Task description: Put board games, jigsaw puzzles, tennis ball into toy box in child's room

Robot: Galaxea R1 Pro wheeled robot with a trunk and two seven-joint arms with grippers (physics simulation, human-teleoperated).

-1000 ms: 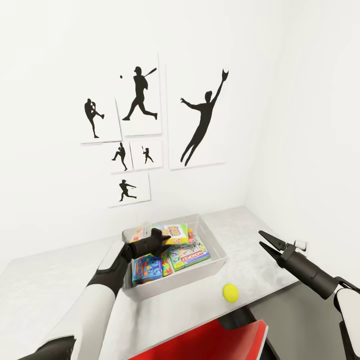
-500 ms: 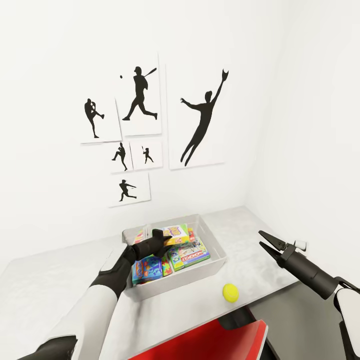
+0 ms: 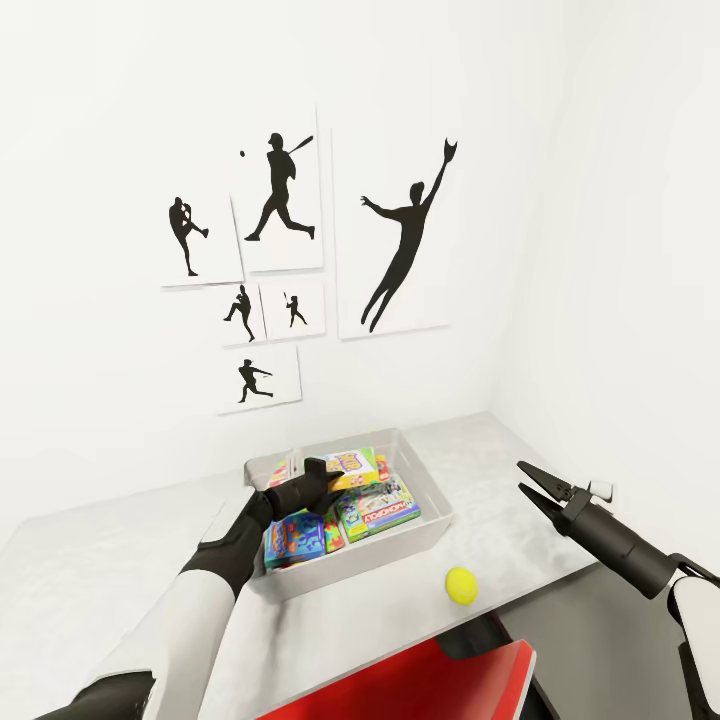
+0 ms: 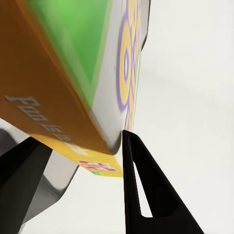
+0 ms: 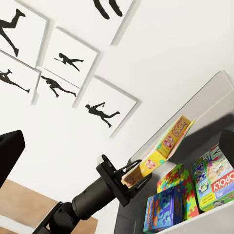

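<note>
Two grippers show: the left gripper grips the Skip-Bo box, tilted over the tub; the right gripper is wide open, empty, near the ball.

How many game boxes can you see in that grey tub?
4: the Skip-Bo box tilted in the left gripper, the Monopoly box flat beside it, the blue box nearest, a multicoloured jigsaw box next to it. Others may be hidden.
</note>
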